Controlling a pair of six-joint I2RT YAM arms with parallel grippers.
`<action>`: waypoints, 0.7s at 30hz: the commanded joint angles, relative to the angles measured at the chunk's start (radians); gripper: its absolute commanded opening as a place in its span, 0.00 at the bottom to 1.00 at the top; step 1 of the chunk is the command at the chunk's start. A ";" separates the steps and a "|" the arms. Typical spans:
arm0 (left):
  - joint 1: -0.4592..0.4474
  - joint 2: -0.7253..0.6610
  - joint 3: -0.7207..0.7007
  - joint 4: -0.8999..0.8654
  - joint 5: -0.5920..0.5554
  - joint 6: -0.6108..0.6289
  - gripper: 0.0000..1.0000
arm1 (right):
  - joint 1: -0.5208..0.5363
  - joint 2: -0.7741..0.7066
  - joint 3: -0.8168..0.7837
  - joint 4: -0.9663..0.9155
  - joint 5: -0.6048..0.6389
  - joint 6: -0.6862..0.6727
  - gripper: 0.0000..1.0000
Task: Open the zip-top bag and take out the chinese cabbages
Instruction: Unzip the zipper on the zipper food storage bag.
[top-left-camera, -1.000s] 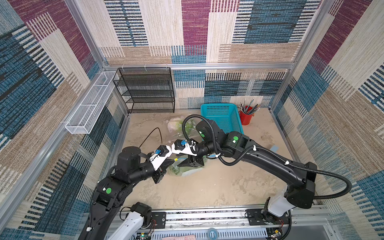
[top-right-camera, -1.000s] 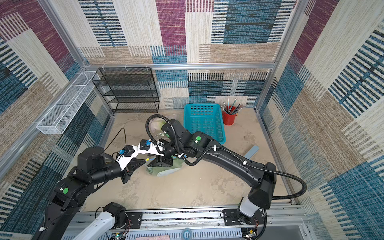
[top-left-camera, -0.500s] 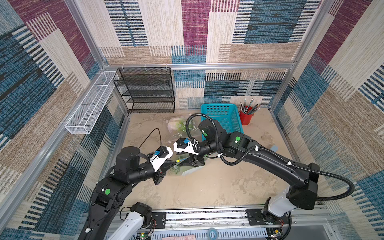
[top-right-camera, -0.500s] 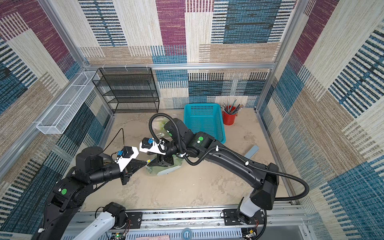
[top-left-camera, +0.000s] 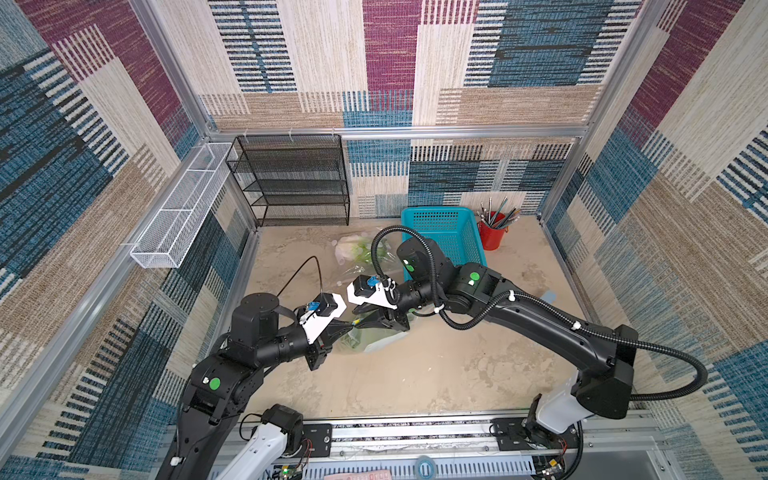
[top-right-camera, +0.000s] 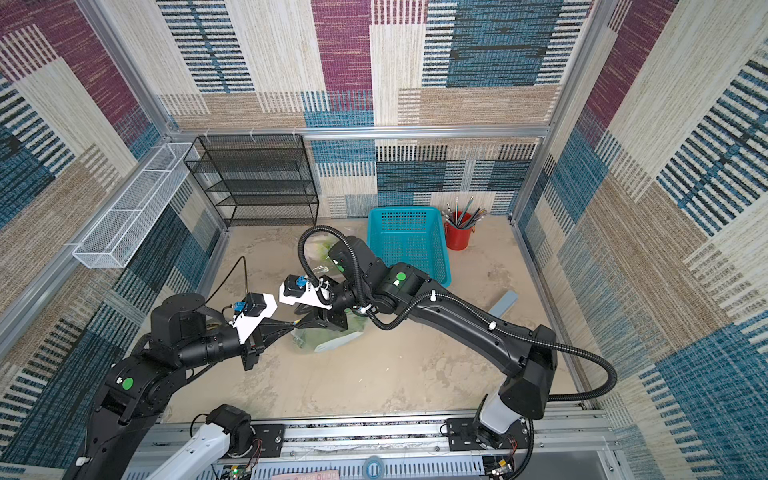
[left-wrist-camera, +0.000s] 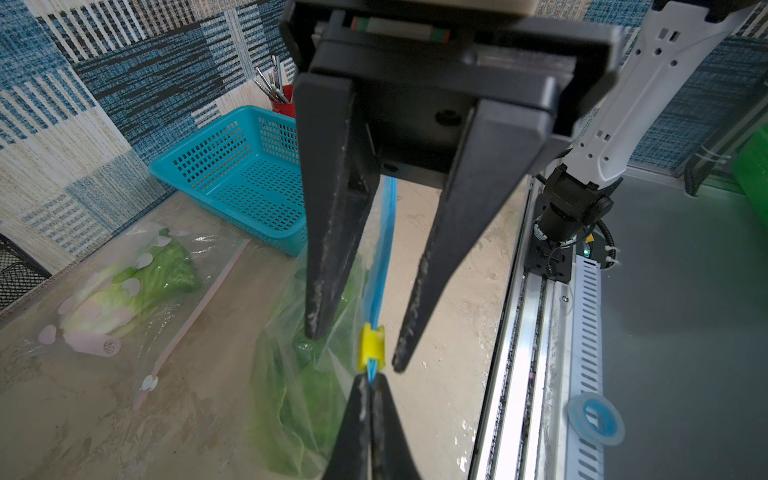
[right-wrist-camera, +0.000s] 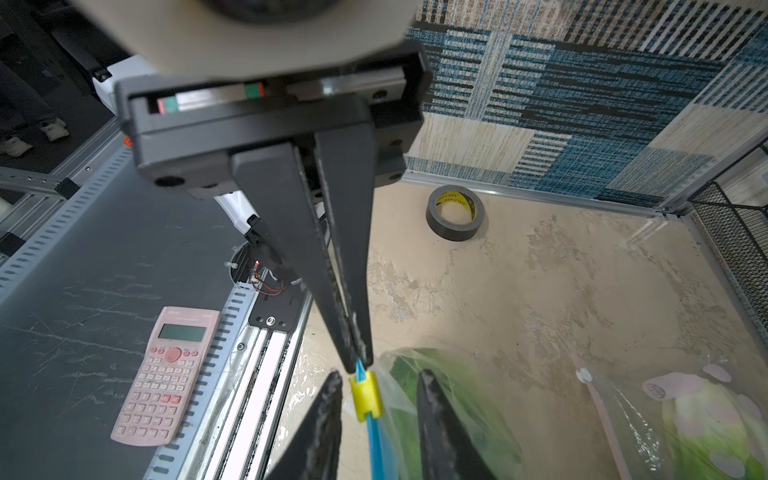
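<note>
One to anchor, one to pull: left fingers (left-wrist-camera: 355, 428) clamp the zip strip (left-wrist-camera: 380, 270); right fingers (left-wrist-camera: 328, 249), apart, straddle the slider (left-wrist-camera: 371, 347).

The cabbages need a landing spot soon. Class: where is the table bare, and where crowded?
Bare: the stretch between bag and front rail; the patch before the shelf; right of the basket, bar a red cup and a small strip. Crowded: the middle, where left fingers and right fingers meet at the bag's slider, second bag just behind.
</note>
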 joint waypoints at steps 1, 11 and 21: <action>0.001 -0.002 0.000 0.050 0.032 -0.008 0.00 | 0.000 0.004 -0.002 0.028 -0.026 -0.008 0.30; 0.001 -0.005 -0.005 0.058 0.026 -0.013 0.00 | -0.004 0.000 -0.009 0.038 -0.021 -0.008 0.01; 0.002 -0.029 -0.029 0.074 -0.028 -0.014 0.00 | -0.036 -0.047 -0.078 0.060 0.006 -0.002 0.00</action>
